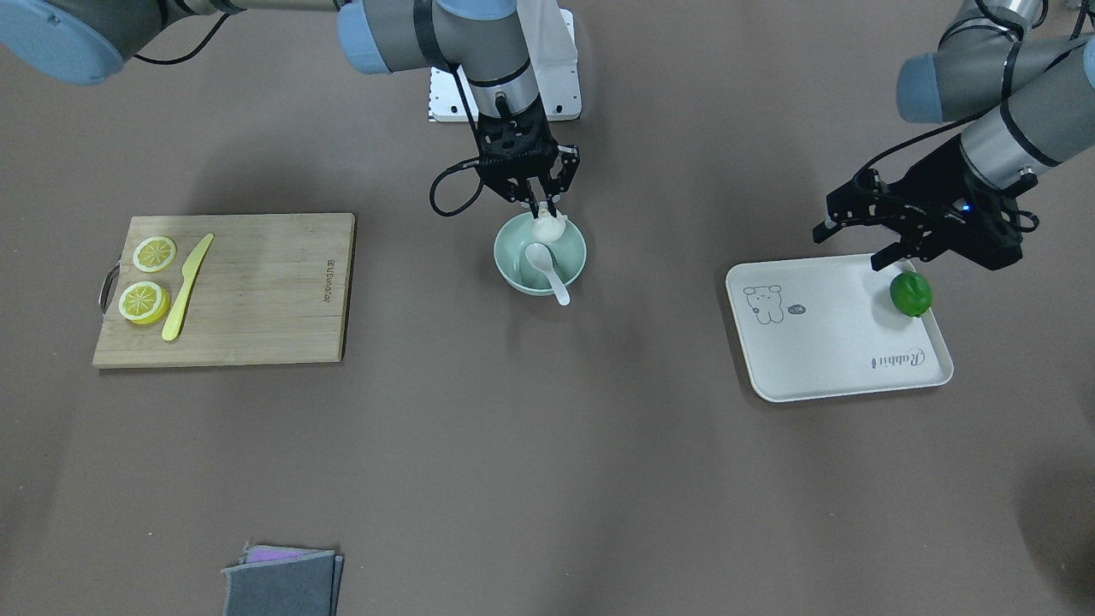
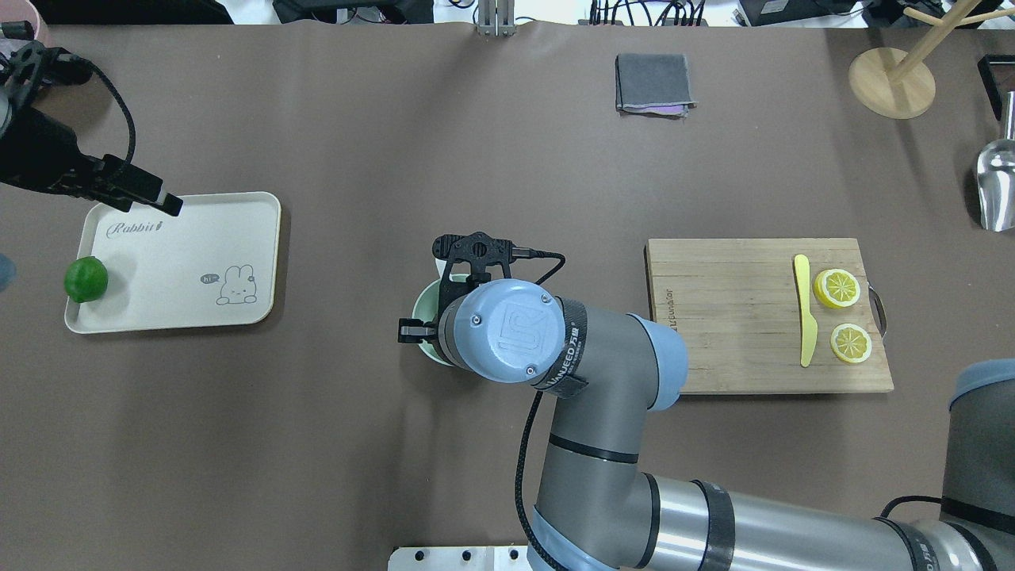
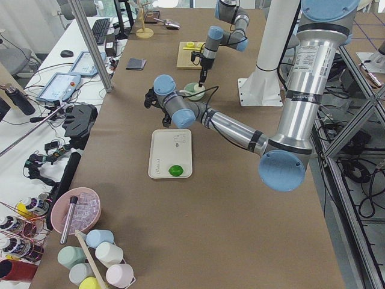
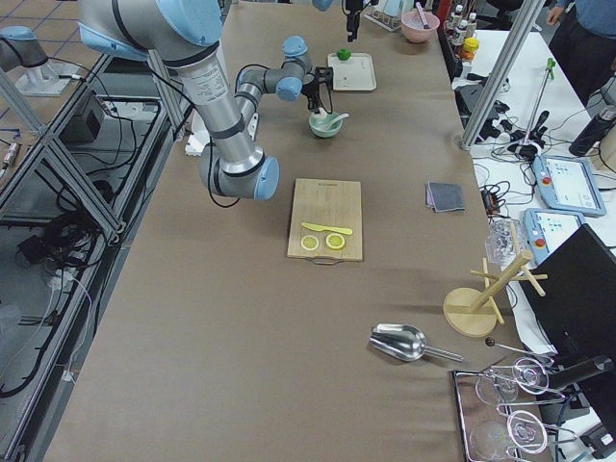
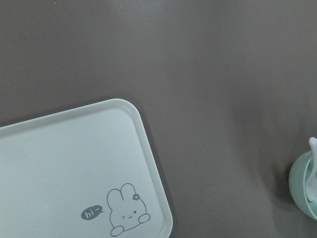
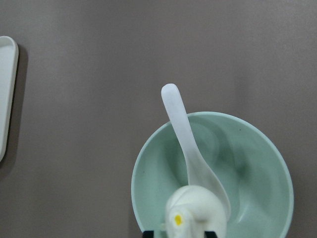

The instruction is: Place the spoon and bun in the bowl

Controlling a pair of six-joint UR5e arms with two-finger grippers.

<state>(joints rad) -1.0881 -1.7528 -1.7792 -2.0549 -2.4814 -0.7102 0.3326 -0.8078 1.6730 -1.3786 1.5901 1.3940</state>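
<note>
The pale mint-green bowl point(image 1: 513, 258) stands at the table's middle. The white spoon point(image 1: 547, 272) lies in it, scoop down and handle over the rim; it also shows in the right wrist view point(image 6: 182, 128). My right gripper point(image 1: 541, 214) is opening to release the white bun point(image 1: 547, 228) just over the bowl's rim on the robot's side. The right wrist view shows the bun point(image 6: 195, 212) with its yellow dot above the bowl point(image 6: 257, 163). My left gripper point(image 1: 849, 246) is open and empty above the cream tray point(image 1: 821, 342).
A green lime point(image 1: 910, 293) sits on the tray's corner. A wooden cutting board point(image 1: 257, 291) holds two lemon slices point(image 1: 154, 254) and a yellow knife point(image 1: 188, 287). A folded grey cloth point(image 1: 282, 582) lies at the operators' edge. A wooden rack point(image 2: 892, 79) and a metal scoop point(image 2: 995, 182) stand far right.
</note>
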